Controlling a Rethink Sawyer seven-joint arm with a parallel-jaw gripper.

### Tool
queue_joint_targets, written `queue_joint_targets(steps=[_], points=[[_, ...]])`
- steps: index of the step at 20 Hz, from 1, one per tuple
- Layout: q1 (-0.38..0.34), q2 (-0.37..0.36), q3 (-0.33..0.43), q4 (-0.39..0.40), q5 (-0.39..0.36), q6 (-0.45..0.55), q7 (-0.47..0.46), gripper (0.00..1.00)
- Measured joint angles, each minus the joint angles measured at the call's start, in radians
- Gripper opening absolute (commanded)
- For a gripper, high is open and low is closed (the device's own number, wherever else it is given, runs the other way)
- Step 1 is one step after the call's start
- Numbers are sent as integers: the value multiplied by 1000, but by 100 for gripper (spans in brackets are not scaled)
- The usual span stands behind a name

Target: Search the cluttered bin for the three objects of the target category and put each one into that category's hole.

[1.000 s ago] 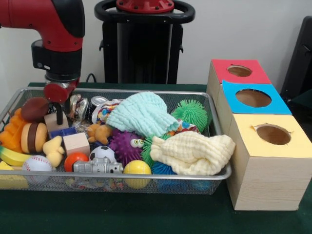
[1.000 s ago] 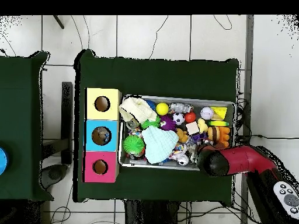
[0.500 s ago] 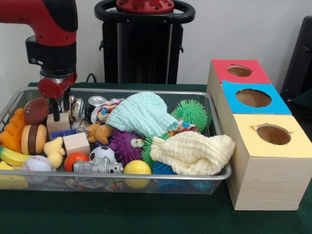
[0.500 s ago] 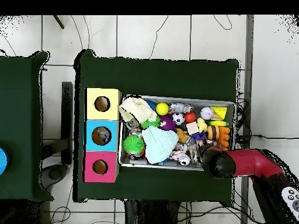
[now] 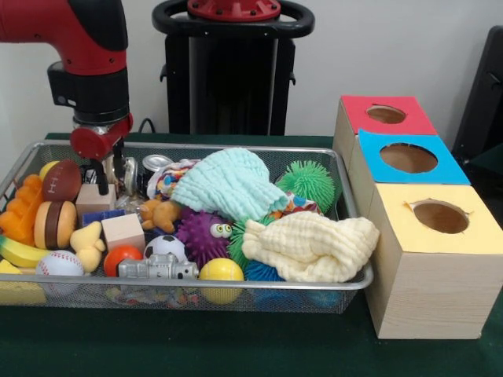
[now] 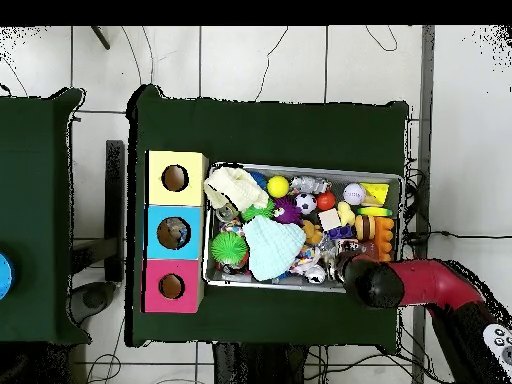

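Your gripper hangs at the far end of the wire bin, the end well away from the three boxes. Its jaws stand apart, one black finger dropping beside the wooden block and the other just beside the foil-wrapped piece. Nothing is held between them.

Which category you are after is not something the scene settles — so decide that before you close. Around the jaws lie the toy football, the block and, a little nearer the camera, a second wooden cube. If blocks are the target, the one touching the finger is your likeliest pick.

To do it well:
- Centre the jaws over the block so both fingers straddle flat opposite faces, not a corner.
- Go down slowly — the football and the foil piece crowd the gap, and a finger landing on either will push the block askew.
- Close only once both tips are below the block's top edge.
- Lift straight up clear of the bin rim before you travel.

The red box, blue box and yellow box stand on the green surface beyond the bin's other end, so the carry crosses the whole clutter; keep it high over the two cloths.
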Motion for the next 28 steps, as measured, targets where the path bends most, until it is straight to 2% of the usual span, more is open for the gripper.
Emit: queue_joint_targets(steps=[11, 28], points=[[-42, 29, 60, 23, 10, 0, 0, 100], [-43, 33, 70, 23, 4, -7, 0, 100]])
